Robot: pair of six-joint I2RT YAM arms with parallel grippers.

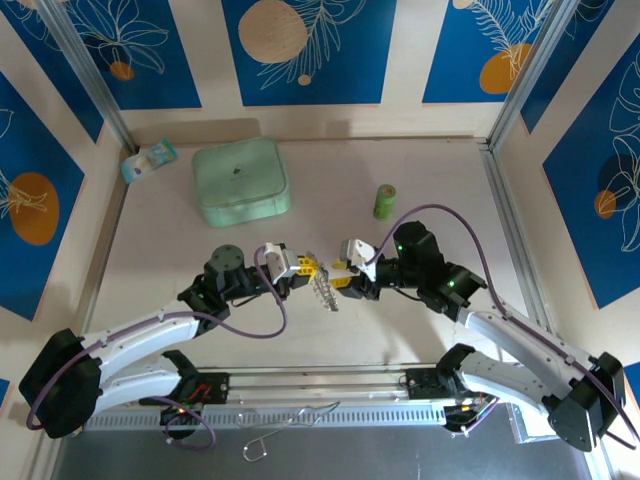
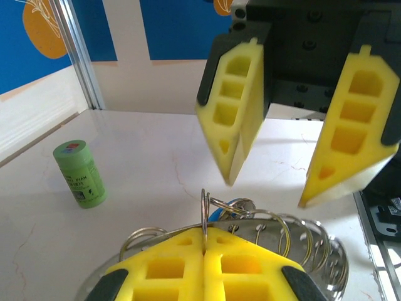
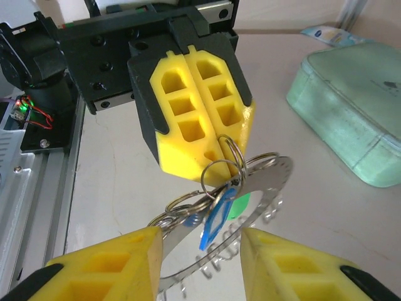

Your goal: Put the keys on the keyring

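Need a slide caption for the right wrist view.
Left gripper pinches the keyring above the table, blue key at its rim, with the open right gripper facing it.

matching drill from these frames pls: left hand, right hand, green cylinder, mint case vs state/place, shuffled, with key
Things
1. left hand
2. right hand
3. green cylinder
4. mint-green case

State or place
A. upright on the table, to the right of the case
B. open, fingers apart
C. shut on a ring of the keyring
D. lying flat toward the back left of the table

Pairs: 1-C, 2-B, 3-A, 4-D
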